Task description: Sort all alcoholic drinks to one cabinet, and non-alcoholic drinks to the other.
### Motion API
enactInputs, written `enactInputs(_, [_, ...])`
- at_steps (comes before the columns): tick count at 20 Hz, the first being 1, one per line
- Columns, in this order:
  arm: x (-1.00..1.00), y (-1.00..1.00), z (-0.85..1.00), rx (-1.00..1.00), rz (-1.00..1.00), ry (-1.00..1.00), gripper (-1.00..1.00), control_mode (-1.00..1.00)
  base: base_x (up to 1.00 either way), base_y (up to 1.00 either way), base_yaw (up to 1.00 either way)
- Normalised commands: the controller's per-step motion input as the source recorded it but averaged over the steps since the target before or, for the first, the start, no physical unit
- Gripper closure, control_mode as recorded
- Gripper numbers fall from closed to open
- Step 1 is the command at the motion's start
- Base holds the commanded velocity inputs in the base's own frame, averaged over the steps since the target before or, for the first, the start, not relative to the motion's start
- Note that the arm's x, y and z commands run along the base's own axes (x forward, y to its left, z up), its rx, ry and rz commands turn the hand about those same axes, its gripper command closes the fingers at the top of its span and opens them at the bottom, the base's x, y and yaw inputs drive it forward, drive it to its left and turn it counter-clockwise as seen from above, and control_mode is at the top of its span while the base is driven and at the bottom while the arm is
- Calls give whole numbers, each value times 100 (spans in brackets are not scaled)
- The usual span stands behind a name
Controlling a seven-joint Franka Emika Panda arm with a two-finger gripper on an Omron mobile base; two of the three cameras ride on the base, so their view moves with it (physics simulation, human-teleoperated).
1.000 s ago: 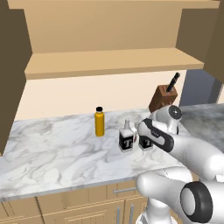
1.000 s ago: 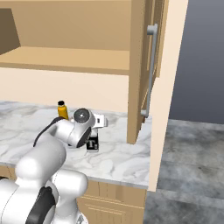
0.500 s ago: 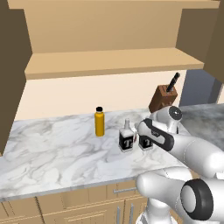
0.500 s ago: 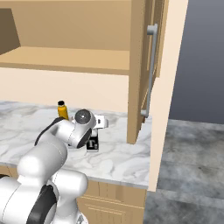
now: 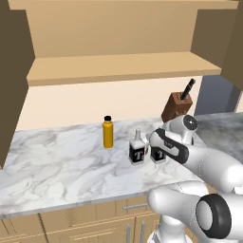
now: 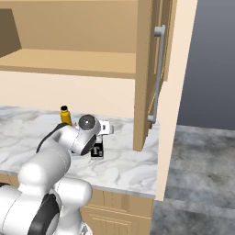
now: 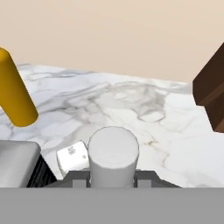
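Two pale squarish "T"-label bottles stand side by side on the marble counter [image 5: 57,161]. My gripper [image 5: 159,145] is shut on the slim neck of the right T bottle [image 5: 158,156]; in the hand view its white cap [image 7: 113,151] sits between my fingertips [image 7: 78,176]. The left T bottle [image 5: 137,151] stands free beside it. Further left and back stands the orange bottle [image 5: 108,133] with its black cap. Above hangs the wide cabinet [image 5: 123,66] with its long shelf, and its open door [image 6: 147,69] with the grey bar handle [image 6: 158,73] is at the right.
A dark brown knife block [image 5: 178,107] stands close behind and right of my hand. The counter ends at the right just past the wide cabinet's door. A dark brown cabinet door [image 5: 12,85] hangs at the left.
The jaws have closed on the right T bottle's neck. Arm and bottles have stayed where they were.
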Motion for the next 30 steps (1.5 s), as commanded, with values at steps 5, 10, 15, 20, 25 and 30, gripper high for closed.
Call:
enactInputs(5, [-1,5,8,-1,-2,-3,100,-100,0,0,0])
enactInputs(10, [-24,0,34,-4,-10,-7,100,-100,0,0,0])
enactInputs(15, [-35,-2,44,-1,-11,-5,100,-100,0,0,0])
enactInputs(20, [-20,-2,47,0,-9,0,100,-100,0,0,0])
enactInputs(25, [-29,-12,49,1,-4,0,100,-100,0,0,0])
enactInputs(30, [-33,-21,45,4,0,0,100,-100,0,0,0])
